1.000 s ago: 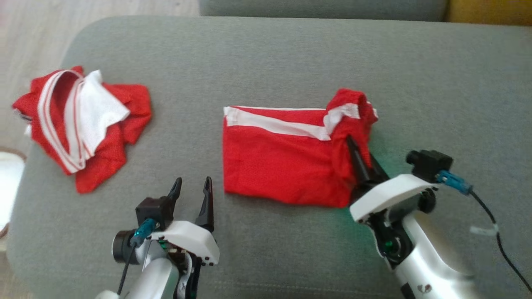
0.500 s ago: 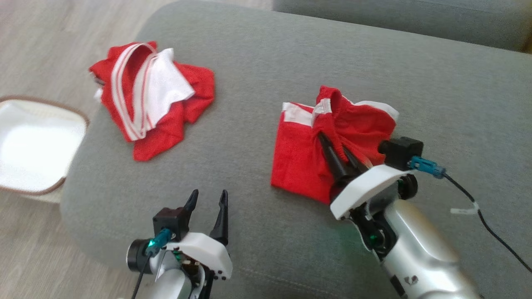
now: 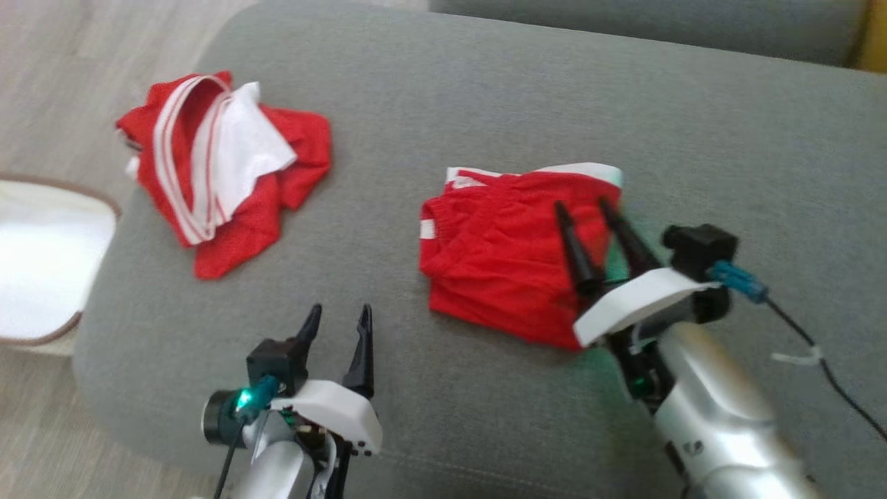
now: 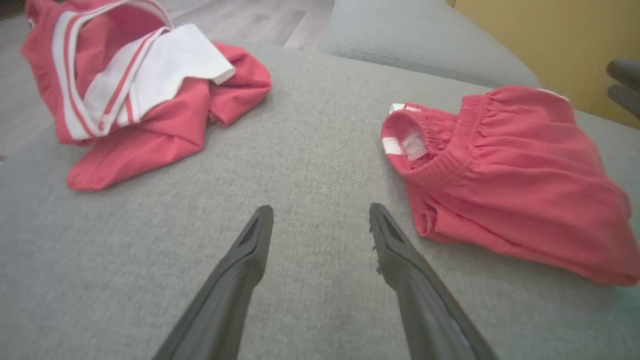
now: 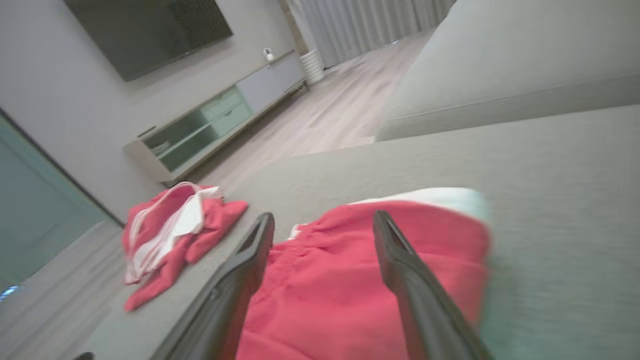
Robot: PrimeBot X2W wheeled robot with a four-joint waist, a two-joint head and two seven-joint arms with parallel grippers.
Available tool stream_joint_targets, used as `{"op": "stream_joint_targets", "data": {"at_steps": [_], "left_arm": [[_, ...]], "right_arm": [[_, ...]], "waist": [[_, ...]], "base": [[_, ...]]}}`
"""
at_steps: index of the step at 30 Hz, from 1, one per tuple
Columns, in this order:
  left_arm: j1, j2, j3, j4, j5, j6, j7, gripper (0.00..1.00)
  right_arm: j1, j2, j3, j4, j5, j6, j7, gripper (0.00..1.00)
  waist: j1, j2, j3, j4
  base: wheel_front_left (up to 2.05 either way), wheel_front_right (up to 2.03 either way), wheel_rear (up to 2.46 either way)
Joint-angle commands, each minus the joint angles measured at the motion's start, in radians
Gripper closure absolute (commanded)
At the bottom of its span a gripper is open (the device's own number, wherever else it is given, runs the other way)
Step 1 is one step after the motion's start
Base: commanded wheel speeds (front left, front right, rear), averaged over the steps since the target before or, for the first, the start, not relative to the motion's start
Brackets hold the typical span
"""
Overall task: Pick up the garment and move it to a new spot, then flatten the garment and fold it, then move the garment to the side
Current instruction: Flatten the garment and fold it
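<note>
**Red mesh garment (image 3: pixel 506 256) with white trim lies folded on the sofa**

Head view: the broad grey fabric sofa seat (image 3: pixel 485 104) carries the folded garment right of centre. A crumpled red-and-white garment (image 3: pixel 222 173) lies well apart near the seat's left edge. Beyond that edge, on the pale wood floor (image 3: pixel 55 69), stands a white bin with a brown rim (image 3: pixel 76 326); what is in it I cannot tell. The right gripper (image 3: pixel 581 203) sits over the folded garment's right part with its jaws open, gripping nothing. The left gripper (image 3: pixel 341 308) hovers over bare seat, its jaws open too.

Left wrist view: the folded garment's gathered elastic waistband and a small white label face the camera. A yellow part of the sofa rises behind the seat.

Right wrist view: the room opens out, with a dark flat screen (image 5: pixel 150 30) on the wall, a low cabinet (image 5: pixel 210 130) beneath it and pale curtains (image 5: pixel 370 20).
</note>
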Motion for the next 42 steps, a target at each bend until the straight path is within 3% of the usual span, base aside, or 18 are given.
{"op": "stream_joint_targets", "data": {"at_steps": [1,7,13,21,42], "left_arm": [[-0.031,0.006,0.039,-0.043,0.015,0.010,-0.006,0.00],[-0.033,0.006,0.063,-0.074,0.078,0.027,-0.006,0.00],[-0.023,0.006,0.098,-0.079,0.131,0.035,-0.006,0.00],[0.018,0.006,0.143,-0.075,0.172,0.030,-0.006,0.00],[0.107,0.006,0.206,-0.087,0.216,0.001,-0.006,0.00]], "right_arm": [[-0.024,0.015,-0.033,-0.021,-0.050,0.007,-0.013,0.00],[0.075,0.015,-0.280,-0.118,-0.251,0.007,-0.015,0.00],[0.172,0.015,-0.389,-0.194,-0.356,0.007,-0.015,0.00],[0.249,0.015,-0.415,-0.224,-0.415,0.007,-0.015,0.00],[0.331,0.015,-0.364,-0.203,-0.384,0.007,-0.015,0.00]], "waist": [[0.0000,0.0000,0.000,-0.035],[0.0000,0.0000,-0.003,-0.104],[0.0000,0.0000,-0.012,-0.154],[0.0000,0.0000,-0.048,-0.188],[0.0000,0.0000,-0.131,-0.202]], "base": [[0.00,0.00,0.00],[0.00,0.00,0.00],[0.00,0.00,0.00],[0.00,0.00,0.00],[0.00,0.00,0.00]]}}
